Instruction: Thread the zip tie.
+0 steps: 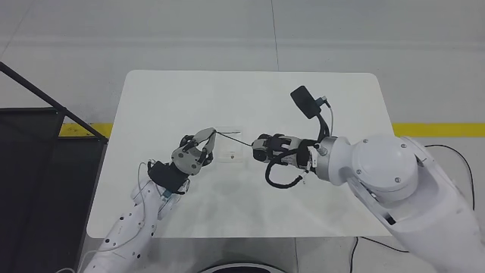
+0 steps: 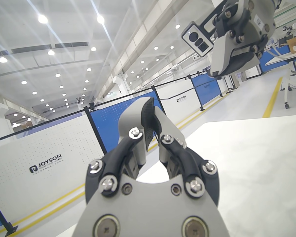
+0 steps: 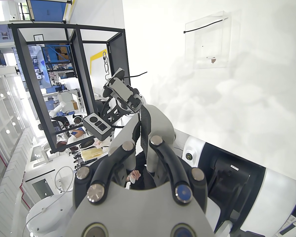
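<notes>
Zip tie (image 1: 234,138) stretches between both claws above the white table (image 1: 333,106). Left claw (image 2: 152,105) and right claw (image 3: 140,115) are each clenched on one end of it.

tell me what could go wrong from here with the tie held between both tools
1. The tie is thin and pinched only at the tips of the left tool and the right tool, so it could slip or twist out.
2. It spans the gap between them above the table. Any pull apart may yank one end free and drop it.
</notes>
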